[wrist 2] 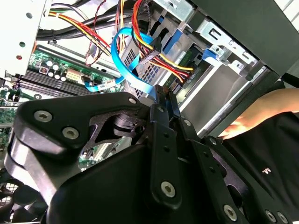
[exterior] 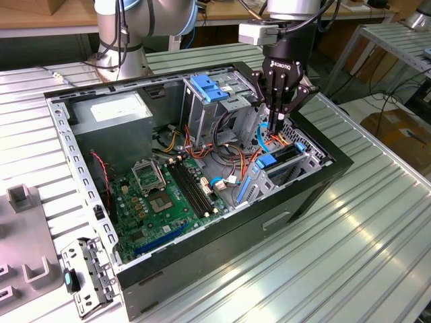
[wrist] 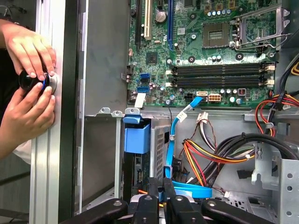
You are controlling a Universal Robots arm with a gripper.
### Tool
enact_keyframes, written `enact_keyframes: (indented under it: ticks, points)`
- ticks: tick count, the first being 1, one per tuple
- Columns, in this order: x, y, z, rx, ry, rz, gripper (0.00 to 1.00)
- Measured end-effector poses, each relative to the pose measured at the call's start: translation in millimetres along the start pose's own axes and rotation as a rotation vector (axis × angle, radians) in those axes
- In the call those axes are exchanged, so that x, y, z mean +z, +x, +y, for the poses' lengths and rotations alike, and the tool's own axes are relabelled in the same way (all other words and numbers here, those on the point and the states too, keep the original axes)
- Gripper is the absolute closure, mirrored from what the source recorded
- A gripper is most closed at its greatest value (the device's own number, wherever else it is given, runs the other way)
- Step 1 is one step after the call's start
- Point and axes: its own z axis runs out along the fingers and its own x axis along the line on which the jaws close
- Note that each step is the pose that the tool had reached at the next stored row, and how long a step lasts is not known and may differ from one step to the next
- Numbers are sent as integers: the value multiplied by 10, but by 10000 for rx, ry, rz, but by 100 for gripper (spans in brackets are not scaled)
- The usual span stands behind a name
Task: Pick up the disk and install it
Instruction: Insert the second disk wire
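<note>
Disk (exterior: 267,160) was noted standing on edge in the drive bay at the front corner of the open computer case (exterior: 316,195), on the exterior view's right; its blue carrier edge faced up out of the bay; in the first wrist view the same blue edge (wrist: 137,137) sat at the mouth of the slot, beside the perforated bay wall.

Arm was posed nearly vertical over that corner, wrist above and gripper (exterior: 277,126) pointing straight down into the case; the fingertips were just above and slightly behind the bay, close to the disk but not seen touching it.

Fingers were drawn together, tips almost meeting, in both wrist views (wrist 2: 164,91) (wrist: 160,179); nothing could be made out clamped between them.

A flat blue data cable (wrist: 175,135) looped up beside the fingertips; whether it touched them could not be told; a bundle of red, yellow and orange power wires (wrist: 205,154) lay just beyond it.

The motherboard (exterior: 161,202) lay flat on the case floor, well apart from the gripper; a grey power supply box (exterior: 111,114) occupied the far corner on the exterior view's left; a blue latch (exterior: 207,87) topped the upper drive cage.

A person's two hands (wrist: 28,74) were at the outer side of the case wall, cupped around a small dark round object against the aluminium rail (wrist: 46,154); the case rested on a slatted metal table (exterior: 363,256).
</note>
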Motion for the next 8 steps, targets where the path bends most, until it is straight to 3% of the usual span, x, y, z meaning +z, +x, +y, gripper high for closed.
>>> enact_keyframes:
  ticks: [4, 8]
  points:
    - [0, -1, 20, 1, -1, 1, 84]
    - [2, -1, 93, 8, 29, 1, 84]
